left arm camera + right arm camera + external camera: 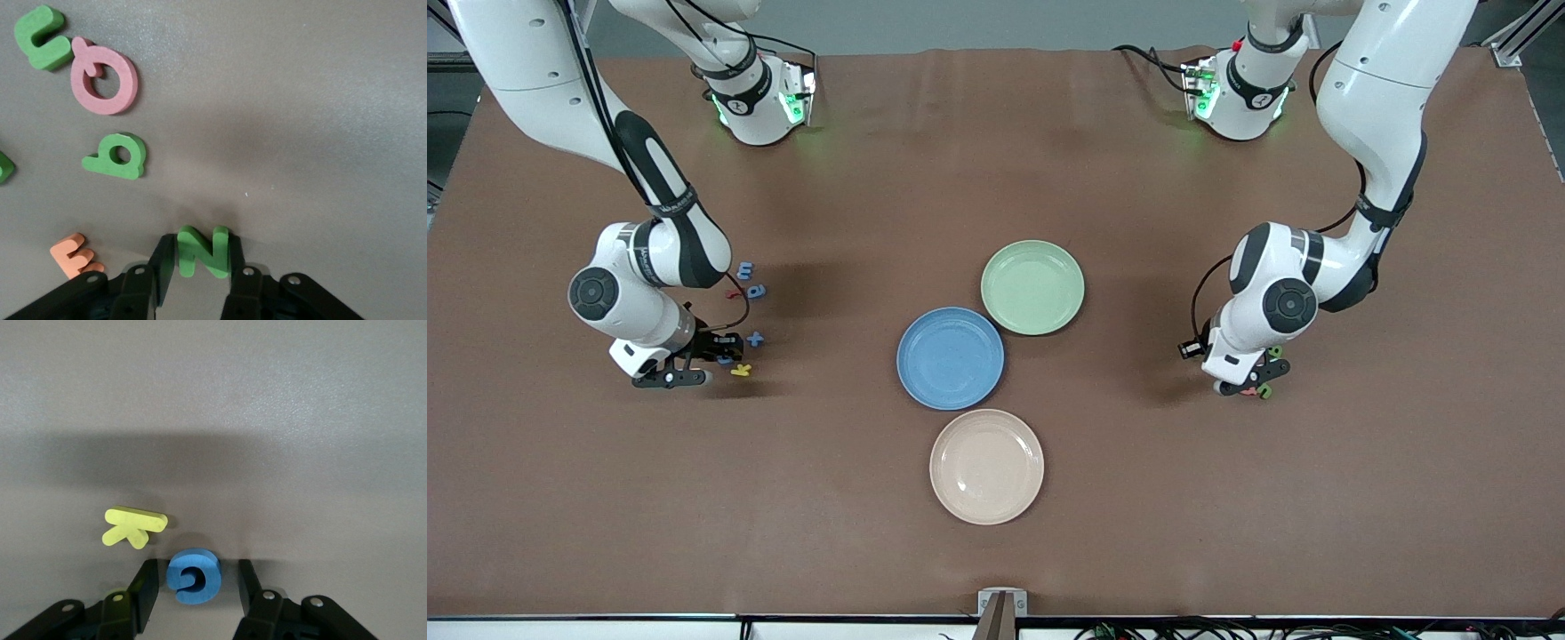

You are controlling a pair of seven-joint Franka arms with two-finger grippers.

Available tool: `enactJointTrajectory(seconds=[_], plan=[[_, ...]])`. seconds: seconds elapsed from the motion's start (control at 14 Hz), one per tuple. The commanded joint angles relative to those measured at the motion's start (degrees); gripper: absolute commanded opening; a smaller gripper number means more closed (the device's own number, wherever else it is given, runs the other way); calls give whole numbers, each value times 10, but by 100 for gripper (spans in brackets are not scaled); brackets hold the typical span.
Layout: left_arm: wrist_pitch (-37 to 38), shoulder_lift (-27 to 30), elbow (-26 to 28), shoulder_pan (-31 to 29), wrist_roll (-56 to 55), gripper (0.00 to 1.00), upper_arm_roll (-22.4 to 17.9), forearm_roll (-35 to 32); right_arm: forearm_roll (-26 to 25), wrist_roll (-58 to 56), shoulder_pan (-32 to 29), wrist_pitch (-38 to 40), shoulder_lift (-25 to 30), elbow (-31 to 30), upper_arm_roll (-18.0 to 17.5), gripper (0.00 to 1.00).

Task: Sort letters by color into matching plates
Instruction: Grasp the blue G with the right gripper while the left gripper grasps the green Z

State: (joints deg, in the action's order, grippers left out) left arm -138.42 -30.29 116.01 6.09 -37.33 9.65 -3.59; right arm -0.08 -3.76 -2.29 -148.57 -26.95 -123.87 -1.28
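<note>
A flat green foam letter [3, 167] is cut off by the left wrist view's edge, well apart from the left gripper [203, 257]. In the front view, the pieces under that gripper are mostly hidden, perhaps too small to read.

Brown matte surface [996, 160] fills nearly the whole frame, faint creases at upper centre. Grey floor strip along the top edge. Cables [1227, 629] bundled at the lower right edge. Even overhead light, soft shadows.

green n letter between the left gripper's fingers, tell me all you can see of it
The green N-shaped letter is a small, thick, flat piece with a matte, foam-like look. It lies flat on the brown table at the left arm's end, between the left gripper's black fingers, which stand close against its sides.
</note>
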Motion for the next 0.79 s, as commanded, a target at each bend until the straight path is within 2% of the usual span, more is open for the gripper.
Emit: enactJointTrajectory(seconds=[0.0,0.14,0.29,0.43,0.57,0.72], plan=[[-4,-6,-7,-2,-9,13,2,-10,-10,-3,-4,-15,-6,-3,-4,34],[0,-1,-7,1,-9,1,2,-10,-10,-3,-5,-13,-6,0,-3,25],[3,13,-10,-2,-6,0,2,-10,-10,-3,-6,-3,-3,5,-3,21],[13,30,-12,4,-7,0,3,-10,-10,-3,-4,0,17,6,-3,21],[57,46,-38,4,-7,0,17,-10,-10,3,2,61,59,13,-5,21],[116,57,-70,4,-12,0,35,-10,-10,13,27,150,88,47,-5,21]])
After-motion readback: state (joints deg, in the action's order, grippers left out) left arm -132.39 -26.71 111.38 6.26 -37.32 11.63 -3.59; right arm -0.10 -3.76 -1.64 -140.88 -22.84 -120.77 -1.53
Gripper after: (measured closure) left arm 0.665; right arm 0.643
